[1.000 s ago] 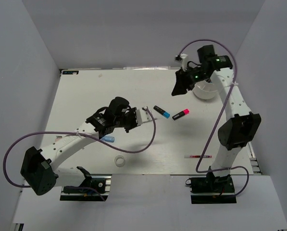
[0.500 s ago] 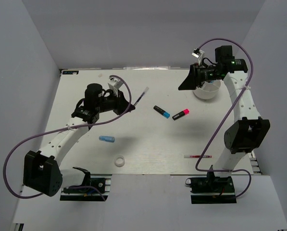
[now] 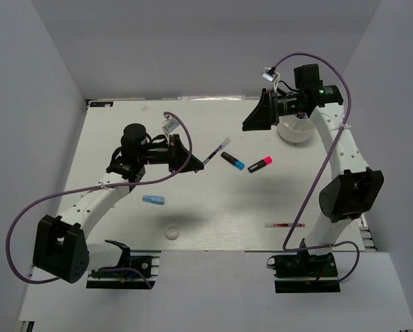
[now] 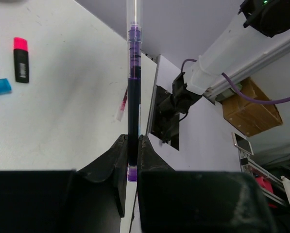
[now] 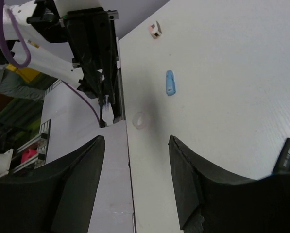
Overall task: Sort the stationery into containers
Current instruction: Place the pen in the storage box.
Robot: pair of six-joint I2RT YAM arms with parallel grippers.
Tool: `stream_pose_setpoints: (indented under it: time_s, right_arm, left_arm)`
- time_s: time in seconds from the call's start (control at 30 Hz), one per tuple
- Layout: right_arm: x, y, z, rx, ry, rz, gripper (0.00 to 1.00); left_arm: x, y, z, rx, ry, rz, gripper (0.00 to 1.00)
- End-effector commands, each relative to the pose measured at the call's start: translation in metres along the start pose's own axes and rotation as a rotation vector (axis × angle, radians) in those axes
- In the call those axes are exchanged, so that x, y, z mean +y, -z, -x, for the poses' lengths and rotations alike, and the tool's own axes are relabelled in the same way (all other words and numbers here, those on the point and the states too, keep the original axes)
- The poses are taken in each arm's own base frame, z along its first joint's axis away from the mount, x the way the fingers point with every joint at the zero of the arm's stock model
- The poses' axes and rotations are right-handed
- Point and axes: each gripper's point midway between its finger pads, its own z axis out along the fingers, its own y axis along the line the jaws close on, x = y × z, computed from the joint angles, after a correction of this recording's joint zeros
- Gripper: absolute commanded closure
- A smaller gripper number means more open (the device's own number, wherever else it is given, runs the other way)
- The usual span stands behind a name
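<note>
So the left gripper [image 3: 185, 153] is clamped shut on the dark-blue pen [image 4: 133, 92]. It's pinched near the tail end, so nearly the whole barrel pokes straight out past the fingertips and looks to be up off the table [image 3: 123, 138].

From the top camera, the blue-capped marker [image 3: 232, 160] lies just past the pen's tip. The pink-capped marker [image 3: 259, 164] is a bit further out on the same line. Both are flat on the table and neither touches the pen.

In the left wrist view, those two markers sit off to the left of the barrel. The red pen [image 4: 121, 104] lies just beside the barrel, down on the table near the edge.

The light-blue tube [image 3: 153, 200] is back behind that gripper, on its arm's side. The tape ring [image 3: 171, 232] is further back still, near the table's front edge.

The right gripper [image 3: 256, 119] hangs in the air with its jaws spread wide and nothing between them. The white dish [image 3: 292, 138] sits just beside it, on the side toward its own arm.

Through the right wrist cam, the tube and the tape ring lie well ahead of the fingers [image 5: 76, 179], more or less in the gap between them. They're apart from each other and nowhere near being touched.
</note>
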Motion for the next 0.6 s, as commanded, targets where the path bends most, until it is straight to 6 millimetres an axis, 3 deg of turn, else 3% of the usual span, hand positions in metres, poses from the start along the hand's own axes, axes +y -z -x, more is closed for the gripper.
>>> stream_pose_setpoints:
  time_s: [0.0,0.33,0.57]
  right_arm:
    - [0.038,-0.016,0.005,-0.002,0.054,0.114,0.39]
    - [0.058,-0.045,-0.009,0.056,0.04,0.202,0.37]
    - [0.058,-0.054,-0.016,0.081,0.044,0.197,0.5]
  left_arm:
    - [-0.016,-0.002,0.006,0.001,-0.015,-0.078,1.0]
    - [-0.015,-0.005,0.011,-0.008,0.003,-0.092,1.0]
    - [-0.015,-0.004,0.011,-0.018,0.003,-0.087,1.0]
